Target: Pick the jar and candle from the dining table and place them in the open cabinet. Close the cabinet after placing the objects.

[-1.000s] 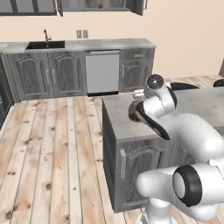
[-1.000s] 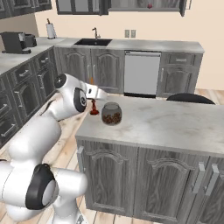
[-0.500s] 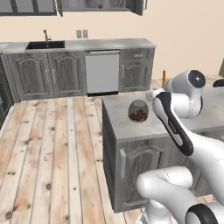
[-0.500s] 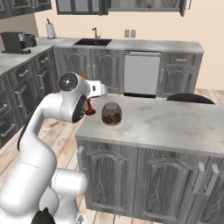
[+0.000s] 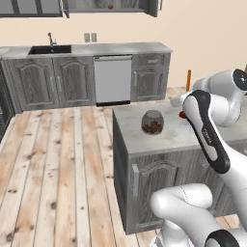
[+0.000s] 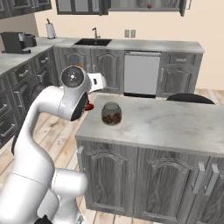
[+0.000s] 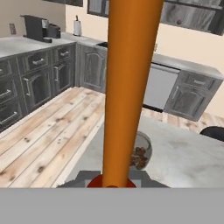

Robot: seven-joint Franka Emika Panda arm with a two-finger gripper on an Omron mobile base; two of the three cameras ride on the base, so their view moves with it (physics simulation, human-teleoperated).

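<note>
The thin orange candle (image 7: 129, 87) in its dark red candlestick (image 5: 182, 115) is held in my shut gripper (image 5: 182, 109) at the dining table. It rises close in front of the hand camera. The candlestick's red foot (image 6: 89, 106) peeks out beside my arm. The round glass jar (image 5: 152, 121) with brown pieces stands on the marble top, just beside the candle (image 6: 111, 113) and past it in the hand view (image 7: 141, 153). The grey wall cabinet (image 5: 111, 6) hangs open high above the far counter, its door (image 5: 153, 6) swung out.
A small red ball (image 7: 178, 21) lies in the open cabinet. Below it run the far counter with a dishwasher (image 5: 112, 78) and a black sink (image 5: 49, 49). A coffee machine (image 6: 16, 42) stands on the left counter. A black chair (image 6: 190, 98) sits behind the table. Wood floor lies between.
My arm has swung its elbow out to the right, uncovering the jar in the left base view. The candle has shifted slightly with the hand; the jar has not moved.
</note>
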